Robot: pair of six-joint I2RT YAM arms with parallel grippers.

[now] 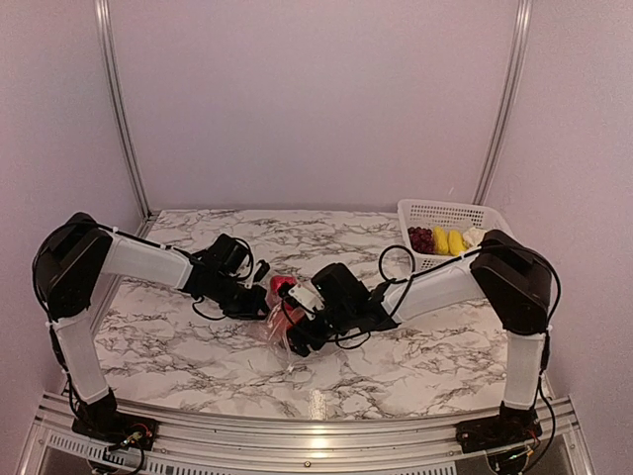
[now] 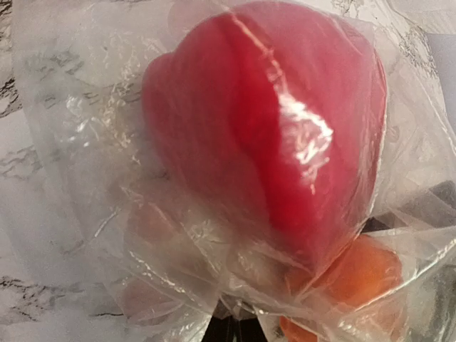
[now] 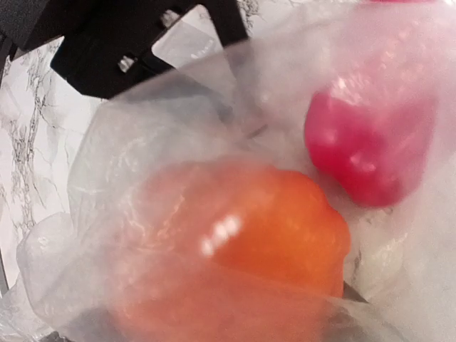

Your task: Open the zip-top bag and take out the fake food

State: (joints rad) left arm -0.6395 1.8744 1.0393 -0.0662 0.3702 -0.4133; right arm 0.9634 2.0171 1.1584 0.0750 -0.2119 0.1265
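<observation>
Left gripper (image 1: 264, 295) pinched closed on the zip-top bag (image 1: 278, 323), mid-table.
The right gripper (image 1: 295, 334), just beside the bag, is apart; fake food, a red piece (image 2: 271, 128) and an orange piece (image 3: 249, 228), sits inside the film.

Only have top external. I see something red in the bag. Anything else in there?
Observer: Yes. The right wrist view shows an orange toy pepper next to the red toy pepper, both inside the zip-top bag.
Operator: Does the left gripper have the plastic?
Observer: Yes. Seen from the right wrist, the left gripper is shut on a flap of the bag.
</observation>
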